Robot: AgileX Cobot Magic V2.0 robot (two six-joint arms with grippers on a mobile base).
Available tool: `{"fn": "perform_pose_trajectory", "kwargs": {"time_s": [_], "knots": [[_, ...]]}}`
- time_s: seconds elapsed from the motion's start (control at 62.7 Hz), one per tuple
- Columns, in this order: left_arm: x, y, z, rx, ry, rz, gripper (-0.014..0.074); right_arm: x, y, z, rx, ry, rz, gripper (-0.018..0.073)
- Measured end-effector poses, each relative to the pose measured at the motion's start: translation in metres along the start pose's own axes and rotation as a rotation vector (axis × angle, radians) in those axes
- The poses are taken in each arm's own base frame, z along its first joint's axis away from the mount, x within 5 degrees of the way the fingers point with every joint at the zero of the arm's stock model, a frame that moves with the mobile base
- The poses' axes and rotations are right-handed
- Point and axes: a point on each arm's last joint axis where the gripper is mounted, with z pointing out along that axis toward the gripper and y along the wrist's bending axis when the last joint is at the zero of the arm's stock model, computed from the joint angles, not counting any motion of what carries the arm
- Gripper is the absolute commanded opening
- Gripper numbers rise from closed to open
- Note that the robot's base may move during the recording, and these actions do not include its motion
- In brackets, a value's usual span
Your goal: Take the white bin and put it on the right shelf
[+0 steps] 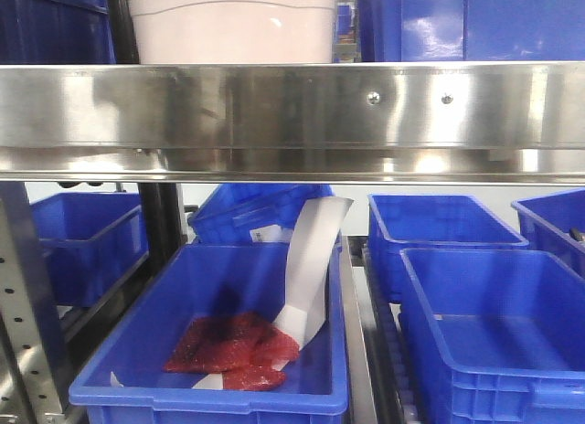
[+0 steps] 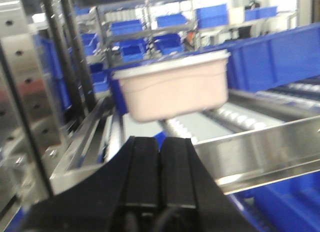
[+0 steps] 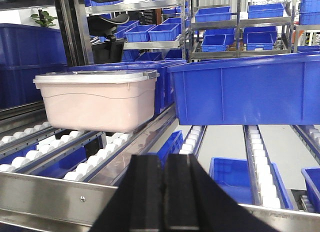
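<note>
Item: large pinkish-beige plastic tub with rounded corners and a flat white lid (image 3: 97, 99), the white bin of the task. It is sitting on the white roller track of the upper level of a shiny stainless-steel rack, behind the rack's broad reflective front rail (image 1: 292, 109). In the front view only its lower body is showing above that rail, left of centre, between dark blue crates. Its long axis is running roughly parallel to the rail.

Relation to the claws: the tub is lying ahead of and above both, beyond the rail. From the left gripper (image 2: 160, 167) it is appearing almost dead ahead; from the right gripper (image 3: 165, 192) it is lying ahead and to the left. The left arm is therefore judged the better aligned, though nothing is settling which is nearer.

Claw state: both black grippers are showing fingers pressed together with only a seam between, and holding nothing. Both are pointing level towards the rack, short of the rail, well apart from the tub.

Surroundings: a large blue plastic crate (image 3: 245, 92) is standing just to the right of the tub on the same level. Below, an open blue crate (image 1: 228, 342) is holding red packets and a curled white strip.
</note>
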Motion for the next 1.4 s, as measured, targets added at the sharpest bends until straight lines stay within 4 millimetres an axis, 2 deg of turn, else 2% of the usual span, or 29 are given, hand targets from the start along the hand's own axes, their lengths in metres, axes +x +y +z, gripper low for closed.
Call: {"fn": "perform_pose_trajectory", "kwargs": {"time_s": [0.096, 0.223, 0.447, 0.558, 0.878, 1.404], "knots": [[0.011, 0.005, 0.002, -0.061, 0.036, -0.084, -0.0118, 0.000, 0.000, 0.000, 0.000, 0.000, 0.000, 0.0072], [0.031, 0.008, 0.007, -0.118, 0.066, -0.103, -0.0118, 0.000, 0.000, 0.000, -0.001, 0.001, 0.000, 0.0072], [0.095, 0.008, 0.015, -0.208, 0.126, -0.118, -0.0117, 0.000, 0.000, 0.000, -0.001, 0.001, 0.000, 0.0072], [0.116, 0.006, 0.015, -0.219, 0.122, -0.115, -0.0117, 0.000, 0.000, 0.000, -0.001, 0.001, 0.000, 0.0072], [0.113, 0.003, 0.009, -0.195, 0.055, -0.113, -0.0118, 0.000, 0.000, 0.000, -0.001, 0.001, 0.000, 0.0072], [0.114, 0.003, 0.008, -0.194, 0.065, -0.118, -0.0118, 0.000, 0.000, 0.000, -0.002, 0.003, 0.000, 0.0072]]}}
